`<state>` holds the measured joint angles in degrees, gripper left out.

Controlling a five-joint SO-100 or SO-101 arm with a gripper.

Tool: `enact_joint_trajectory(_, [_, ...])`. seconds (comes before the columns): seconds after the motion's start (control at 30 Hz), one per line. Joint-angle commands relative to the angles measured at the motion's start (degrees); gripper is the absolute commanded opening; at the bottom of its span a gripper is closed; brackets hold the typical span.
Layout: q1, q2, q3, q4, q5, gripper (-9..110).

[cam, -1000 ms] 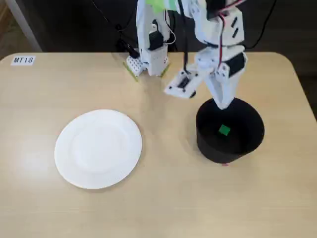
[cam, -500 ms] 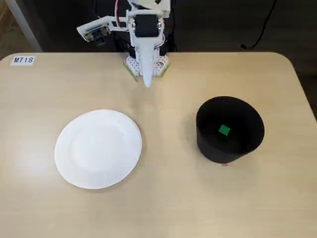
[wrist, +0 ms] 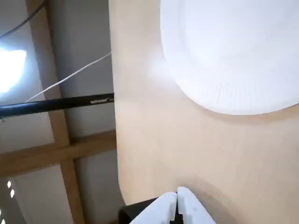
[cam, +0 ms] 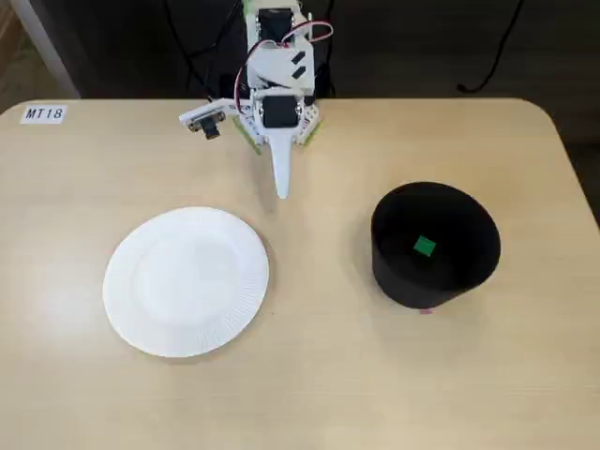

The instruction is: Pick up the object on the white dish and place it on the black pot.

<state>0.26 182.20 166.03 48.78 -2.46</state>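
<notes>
The green cube (cam: 425,247) lies inside the black pot (cam: 394,267), right of the empty-handed tool (cam: 281,190), whose fingers are together; the plate (cam: 150,319) is bare.

The gripper (cam: 280,190) looks like smooth white plastic, its jaws pressed together, the shell above it glossy white with some green parts. Ahead of it to the fixed view's left lies the dish (cam: 186,281), matt white paper with a finely ribbed rim, and to the right the pot (cam: 469,267), matt black with a dull inner floor bearing the bright green cube (cam: 425,246). Under all lies the table (cam: 319,375), smooth pale wood-look laminate with a soft sheen
</notes>
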Motion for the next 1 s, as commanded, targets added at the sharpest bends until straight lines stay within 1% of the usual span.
enact_joint_trajectory(0.0, [-0.18, 5.54, 3.6, -0.35, 0.7, 0])
enact_joint_trajectory(0.07, [-0.26, 8.61, 6.33, 0.35, 1.05, 0])
enact_joint_trajectory(0.37, [-1.49, 8.61, 13.27, -0.18, 0.88, 0])
enact_joint_trajectory(0.67, [-1.14, 8.61, 13.1, 0.79, 1.32, 0])
enact_joint_trajectory(0.97, [-1.14, 8.61, 13.54, -0.7, 1.23, 0])
